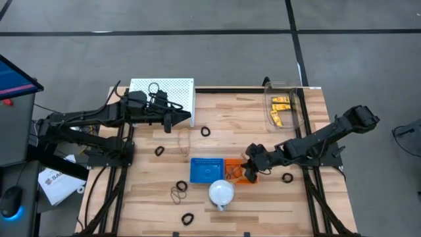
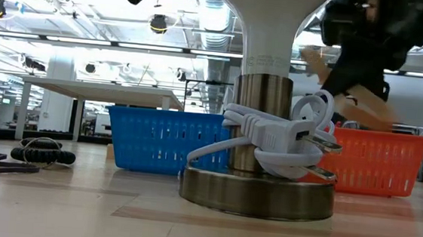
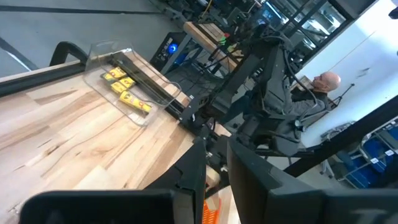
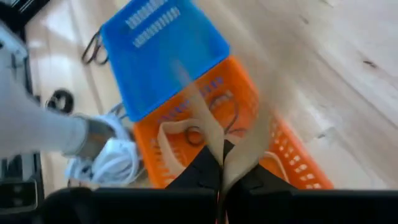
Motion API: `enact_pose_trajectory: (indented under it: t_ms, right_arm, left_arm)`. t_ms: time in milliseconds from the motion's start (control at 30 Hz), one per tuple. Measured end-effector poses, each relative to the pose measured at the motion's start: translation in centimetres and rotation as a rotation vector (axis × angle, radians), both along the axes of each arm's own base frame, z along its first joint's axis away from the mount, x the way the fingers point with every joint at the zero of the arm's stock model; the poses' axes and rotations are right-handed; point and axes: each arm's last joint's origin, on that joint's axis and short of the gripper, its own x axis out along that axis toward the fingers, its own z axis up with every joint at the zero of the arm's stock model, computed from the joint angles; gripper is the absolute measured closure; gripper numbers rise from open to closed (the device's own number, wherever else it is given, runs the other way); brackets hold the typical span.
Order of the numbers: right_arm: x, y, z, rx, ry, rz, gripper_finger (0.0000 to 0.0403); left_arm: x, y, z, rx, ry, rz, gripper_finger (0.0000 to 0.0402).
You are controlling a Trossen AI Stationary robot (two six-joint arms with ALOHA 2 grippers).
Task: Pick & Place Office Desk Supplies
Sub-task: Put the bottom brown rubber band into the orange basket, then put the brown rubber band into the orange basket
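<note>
The left gripper (image 1: 187, 120) is seen from above by the white perforated box (image 1: 172, 89); whether anything is gripped cannot be told. Black rings (image 1: 187, 218) lie loose on the table (image 1: 131, 197). A rubber band (image 4: 239, 140), shown in the right wrist view, is pinched by the clenched right gripper (image 1: 250, 172) over the orange basket (image 4: 280, 155). Yellow clips (image 1: 279, 108) are held in the clear tray (image 1: 289, 89).

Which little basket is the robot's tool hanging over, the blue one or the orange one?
The orange plastic basket. The right tool hangs at its edge; the blue plastic basket beside it has nothing over it.
</note>
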Motion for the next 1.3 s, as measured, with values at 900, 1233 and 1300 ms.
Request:
enact_pose_trajectory:
  t_ms: [900,1233,1300]
  right_arm:
    - [1.7,2.6,-3.5,-0.009,0.018,0.109,0.0330]
    - [1.6,2.9,-3.5,0.054,0.028,0.096,0.0303]
    - [1.6,3.0,-3.5,0.063,0.029,0.091,0.0298]
  left_arm:
    - [0.1,-1.6,0.0,-0.037,-0.006,-0.075,0.0344]
    - [0.2,-1.9,0.0,-0.036,-0.005,-0.091,0.0344]
    - [0.2,-1.9,0.0,-0.036,-0.005,-0.091,0.0344]
